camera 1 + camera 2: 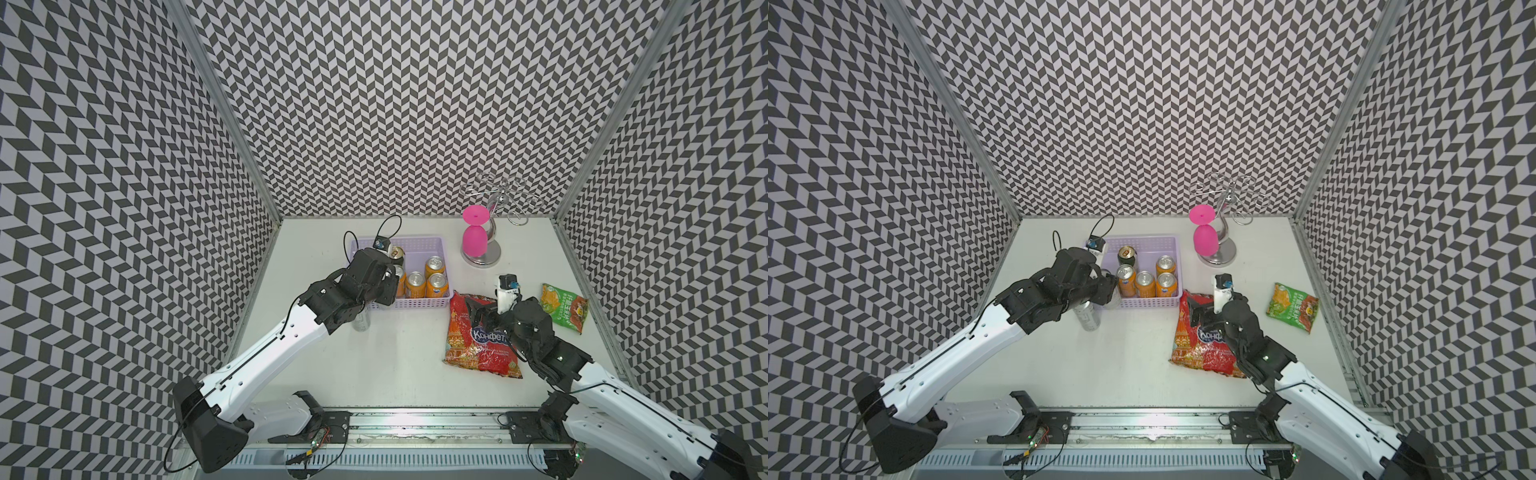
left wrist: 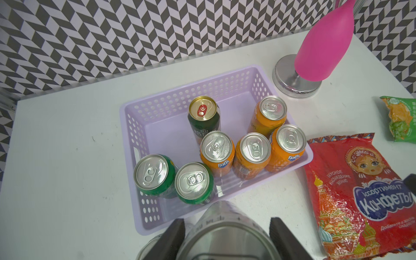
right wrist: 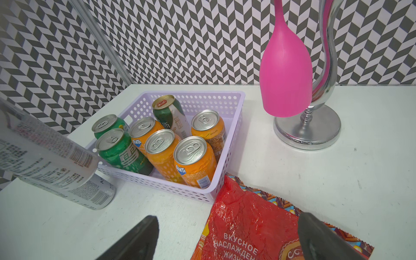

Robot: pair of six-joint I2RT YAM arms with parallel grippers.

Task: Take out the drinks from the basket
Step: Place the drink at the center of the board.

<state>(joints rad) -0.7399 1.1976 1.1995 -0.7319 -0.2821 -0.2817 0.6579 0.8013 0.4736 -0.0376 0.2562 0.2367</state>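
Note:
The pale-lilac basket (image 1: 415,240) (image 2: 139,112) stands at the back of the table. In it are several orange cans (image 2: 254,149), two green cans (image 2: 193,182) and a dark green can with a gold top (image 2: 203,111). My left gripper (image 2: 226,221) (image 1: 1111,291) is shut on a slim silver can (image 2: 225,238) (image 3: 40,153), tilted over the basket's near left corner. A second silver can (image 1: 1088,318) (image 3: 94,193) stands upright on the table just under it, outside the basket. My right gripper (image 3: 227,217) (image 1: 478,309) hangs open and empty above a red snack bag.
The red snack bag (image 1: 482,340) lies right of the basket, touching its corner. A green snack bag (image 1: 565,307) lies near the right wall. A pink goblet (image 1: 476,237) hangs upside down on a silver rack (image 1: 484,257) at the back right.

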